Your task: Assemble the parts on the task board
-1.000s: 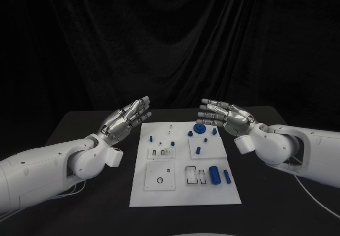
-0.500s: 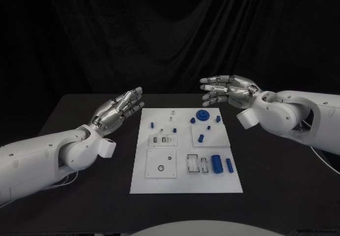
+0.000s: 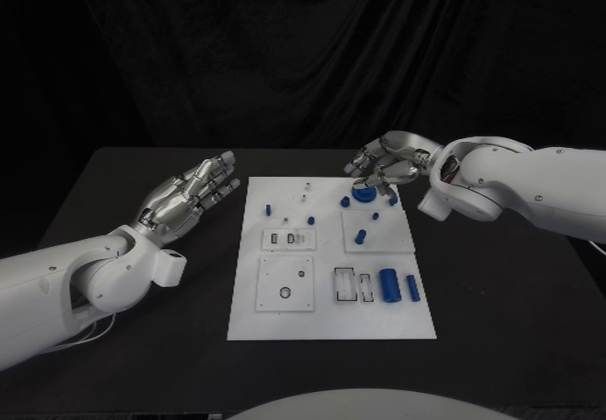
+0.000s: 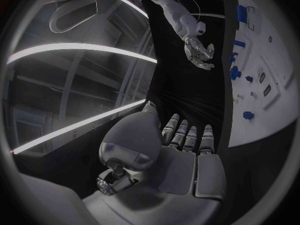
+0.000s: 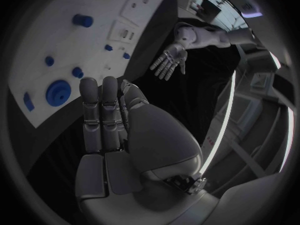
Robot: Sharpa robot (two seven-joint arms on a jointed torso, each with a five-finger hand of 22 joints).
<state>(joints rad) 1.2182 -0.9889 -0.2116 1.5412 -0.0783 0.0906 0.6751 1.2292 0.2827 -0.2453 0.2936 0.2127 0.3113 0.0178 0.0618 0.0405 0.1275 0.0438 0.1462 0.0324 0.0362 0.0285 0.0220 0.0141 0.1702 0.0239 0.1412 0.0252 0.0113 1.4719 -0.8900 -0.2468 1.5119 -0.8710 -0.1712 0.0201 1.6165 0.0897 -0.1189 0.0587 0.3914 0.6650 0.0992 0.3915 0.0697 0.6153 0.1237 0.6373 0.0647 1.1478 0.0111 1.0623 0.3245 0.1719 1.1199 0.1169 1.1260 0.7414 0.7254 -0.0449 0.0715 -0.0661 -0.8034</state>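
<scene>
**Entry: board assembly, reach toward far edge**

**Risk.** The right hand (image 3: 385, 164) hung over the far right corner of the board (image 3: 331, 325), directly above the blue gear (image 3: 365, 194). Judged likely faults: fingers (image 5: 103, 112) coming down off-centre and knocking the gear sideways, or brushing the small blue pegs (image 3: 343, 201) just beside it and scattering them. The cause would be the crowding of parts at that corner. A push on the board's edge could also slide the whole board on the tabletop (image 3: 505, 297), since nothing was seen holding it down.

**Right hand.** Fingers curved downward and somewhat apart, holding nothing. Whether any fingertip touched the gear could not be told; the right wrist view showed the gear (image 5: 59, 92) beside the fingers with a gap.

**Left hand** (image 3: 189, 194). Flat and open, fingers straight and close together, raised above the tabletop just left of the board. Held nothing, touched nothing.

**Parts.** Board lay in the middle of the tabletop. Gear and several pegs sat on its far half; two more pegs (image 3: 362, 236) stood on the right inset plate. Two blue cylinders (image 3: 391, 284) lay side by side near the right edge, beside a slotted frame (image 3: 350, 286). None appeared to be assembled yet.
</scene>
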